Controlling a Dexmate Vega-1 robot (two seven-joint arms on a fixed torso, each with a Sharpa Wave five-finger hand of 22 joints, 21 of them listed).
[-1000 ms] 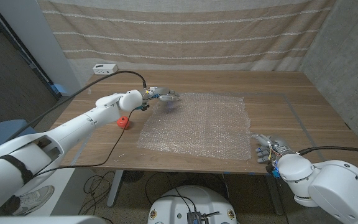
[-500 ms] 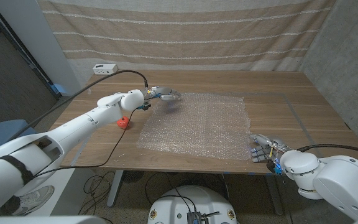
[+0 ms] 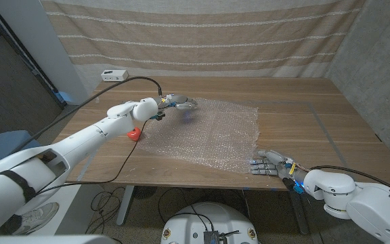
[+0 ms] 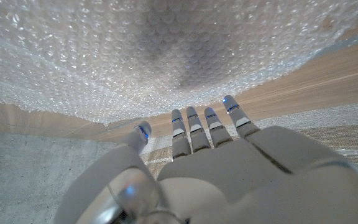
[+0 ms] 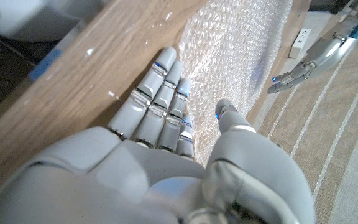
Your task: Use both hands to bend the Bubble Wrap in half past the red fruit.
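The Bubble Wrap [image 3: 208, 135] lies spread on the middle of the wooden table, and its bubbles show close up in the left wrist view [image 4: 166, 56]. A small red fruit [image 3: 135, 133] sits just off the wrap's left edge. My left hand [image 3: 180, 103] hovers over the wrap's far left corner, fingers [image 4: 194, 121] stretched out and apart, holding nothing. My right hand [image 3: 269, 165] lies at the near right corner with its fingers [image 5: 160, 93] stretched along the wrap's edge [image 5: 229, 56] and the thumb standing apart. I cannot tell whether the wrap lies on those fingers.
A white power strip [image 3: 114, 74] sits at the table's far left. A striped curtain hangs behind the table. The table's near edge [image 3: 202, 181] runs right under my right hand. Bare wood lies to the wrap's right [image 3: 317, 129].
My right hand has slid left along the near edge, and the wrap's near right corner has shifted left with it. The left hand has hardly moved.
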